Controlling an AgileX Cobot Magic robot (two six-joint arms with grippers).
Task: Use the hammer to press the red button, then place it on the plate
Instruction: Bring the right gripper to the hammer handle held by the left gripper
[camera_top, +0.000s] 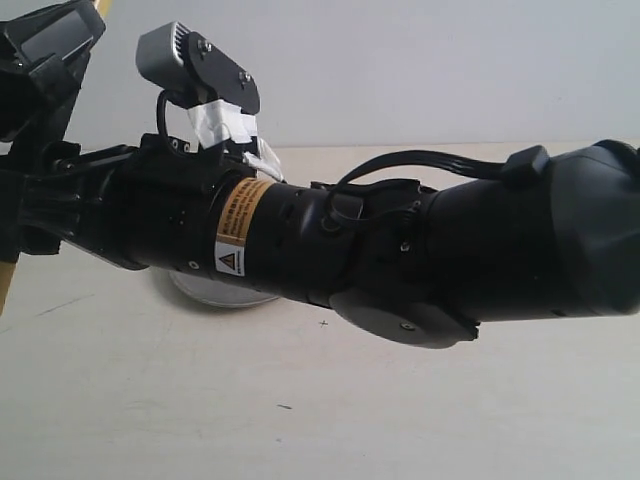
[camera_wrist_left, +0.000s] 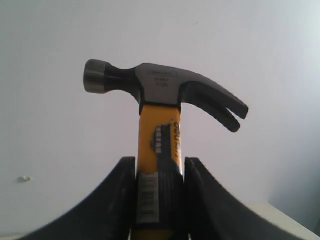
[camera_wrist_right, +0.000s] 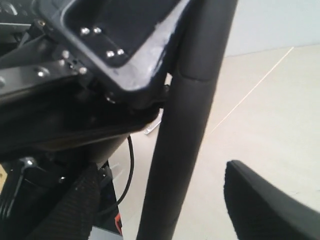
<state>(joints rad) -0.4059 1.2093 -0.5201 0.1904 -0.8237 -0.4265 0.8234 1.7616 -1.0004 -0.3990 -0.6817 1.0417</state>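
My left gripper (camera_wrist_left: 160, 164) is shut on the hammer (camera_wrist_left: 160, 87), holding the black grip just below the yellow neck. The hammer stands upright against a pale wall, with its dark head crosswise above the fingers. My right gripper (camera_wrist_right: 165, 192) is open. One finger (camera_wrist_right: 265, 205) is at the side, and the hammer's black handle stands between the jaws without being clamped. In the exterior view a thick black arm (camera_top: 400, 245) stretches across from the right. Only a sliver of the silver plate (camera_top: 215, 292) shows beneath it. The red button is hidden.
A pale tabletop (camera_top: 300, 400) lies below the arm, and a plain wall (camera_top: 420, 70) stands behind it. A grey wrist camera with white tape (camera_top: 175, 50) sits above the arm. Black arm hardware (camera_top: 45, 60) crowds the upper left corner.
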